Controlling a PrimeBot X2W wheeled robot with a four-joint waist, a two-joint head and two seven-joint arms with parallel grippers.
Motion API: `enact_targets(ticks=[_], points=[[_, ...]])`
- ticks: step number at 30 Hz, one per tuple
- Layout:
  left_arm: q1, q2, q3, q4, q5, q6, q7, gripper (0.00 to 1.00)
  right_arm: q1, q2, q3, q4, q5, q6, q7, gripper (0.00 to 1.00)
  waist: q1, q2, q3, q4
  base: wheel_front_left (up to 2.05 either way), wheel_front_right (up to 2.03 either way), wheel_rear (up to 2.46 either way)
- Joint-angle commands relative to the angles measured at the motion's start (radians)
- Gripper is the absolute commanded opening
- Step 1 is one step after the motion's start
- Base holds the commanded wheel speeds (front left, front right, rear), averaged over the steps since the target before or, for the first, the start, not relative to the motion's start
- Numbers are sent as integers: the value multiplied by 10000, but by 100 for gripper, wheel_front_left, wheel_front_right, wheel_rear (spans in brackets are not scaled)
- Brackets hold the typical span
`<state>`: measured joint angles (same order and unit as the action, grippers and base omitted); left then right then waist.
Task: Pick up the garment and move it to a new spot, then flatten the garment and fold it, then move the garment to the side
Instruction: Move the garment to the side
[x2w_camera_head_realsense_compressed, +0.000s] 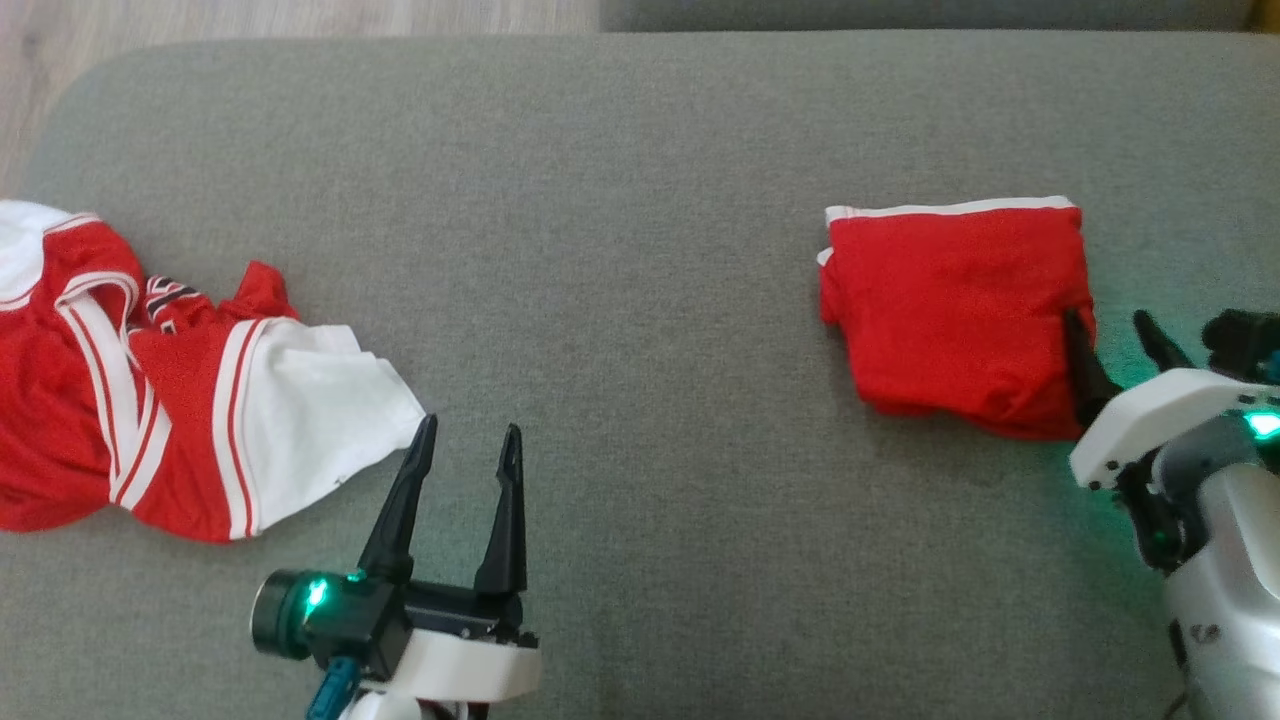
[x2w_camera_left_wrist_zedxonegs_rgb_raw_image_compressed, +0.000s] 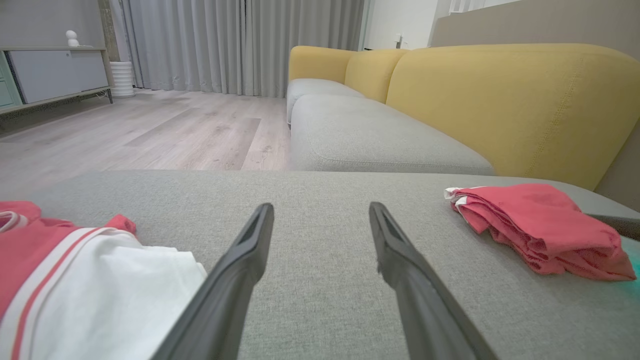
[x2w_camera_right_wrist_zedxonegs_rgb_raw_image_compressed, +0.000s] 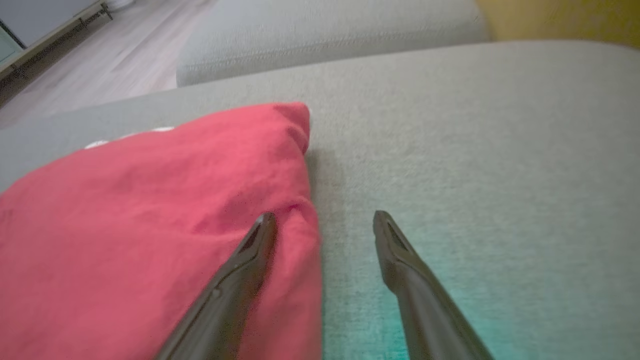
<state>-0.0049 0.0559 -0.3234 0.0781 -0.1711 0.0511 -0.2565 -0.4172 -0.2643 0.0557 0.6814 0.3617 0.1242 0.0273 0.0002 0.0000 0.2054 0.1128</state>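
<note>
- A broad grey cushion (x2w_camera_head_realsense_compressed: 640, 150) is the work surface. The left wrist view shows a yellow sofa (x2w_camera_left_wrist_zedxonegs_rgb_raw_image_compressed: 500, 100), a wooden floor (x2w_camera_left_wrist_zedxonegs_rgb_raw_image_compressed: 150, 130) and pale curtains (x2w_camera_left_wrist_zedxonegs_rgb_raw_image_compressed: 225, 45) beyond it.
- The folded red garment (x2w_camera_head_realsense_compressed: 955, 310) lies as a neat, roughly square packet on the robot's right side of the cushion, with a white trim along its far edge.
- A crumpled red-and-white jersey (x2w_camera_head_realsense_compressed: 150, 400) lies well apart from it at the left edge.
- The right gripper (x2w_camera_head_realsense_compressed: 1105, 320) is spread wide and holds nothing. One finger is over the packet's near right corner and the other over bare cushion. Whether the finger touches the cloth cannot be told.
- The left gripper (x2w_camera_head_realsense_compressed: 470, 435) is also spread wide and empty, its tips just beside the jersey's white sleeve (x2w_camera_head_realsense_compressed: 320, 420).
- Judgement: the red packet looks folded but not yet set aside, so the step in hand is probably closing the right gripper on its right edge to move it further to the side.
- To do that well, take all the layers at the edge between the fingers, since a pull on the top one alone could undo the fold.
- If the jersey comes next, a pinch on the sleeve's hem should give a firm grip, better than grabbing loose middle cloth.
</note>
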Motion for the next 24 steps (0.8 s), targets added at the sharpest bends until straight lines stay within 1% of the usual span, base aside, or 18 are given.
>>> enact_targets(ticks=[1,2,3,4,5,8,11,15,17,18,23,24], points=[[-349,-56,211,-379,-76,-55,-53,100,-230,-40,329,-172,190,65,192,100,-2,0,138,79,0,0,0],[-387,-56,186,-415,-93,-40,-53,100,-255,10,474,-110,346,65,397,100,-2,0,192,72,0,0,0],[-416,-56,165,-452,-119,-23,-53,100,-272,41,625,-71,512,65,591,84,-2,0,253,52,0,0,0],[-444,-56,145,-483,-149,-6,-53,100,-291,47,779,-73,661,65,725,38,-2,0,320,23,0,0,0],[-470,-56,122,-493,-176,4,-53,100,-316,37,891,-91,800,65,796,0,-2,0,384,-17,0,0,0],[-558,-56,69,-529,-209,-1,-53,100,-451,-146,1075,-195,932,65,715,0,-2,0,628,-200,0,0,0],[-731,-56,43,-691,-179,-31,-53,100,-673,-583,1100,-316,651,65,577,0,-2,0,945,-473,0,0,0],[-1035,-56,70,-981,-20,-147,-53,100,-1018,-1408,844,-595,98,65,690,0,-2,0,1459,-940,0,0,0],[-1243,-56,74,-1119,58,-228,-53,100,-1161,-1934,697,-779,-159,65,851,0,-2,0,1756,-1153,0,0,0],[-1243,-56,74,-1119,58,-228,-53,100,-1161,-1934,697,-779,-159,65,851,0,-2,0,1756,-1153,0,0,0],[-1815,-56,77,-1392,269,-466,-53,100,-1550,-3174,169,-1207,-574,65,1180,0,-2,0,2511,-1577,0,0,0],[-2020,-56,86,-1488,347,-558,-53,100,-1703,-3529,-139,-1333,-707,65,1206,0,-2,0,2792,-1713,0,0,0]])
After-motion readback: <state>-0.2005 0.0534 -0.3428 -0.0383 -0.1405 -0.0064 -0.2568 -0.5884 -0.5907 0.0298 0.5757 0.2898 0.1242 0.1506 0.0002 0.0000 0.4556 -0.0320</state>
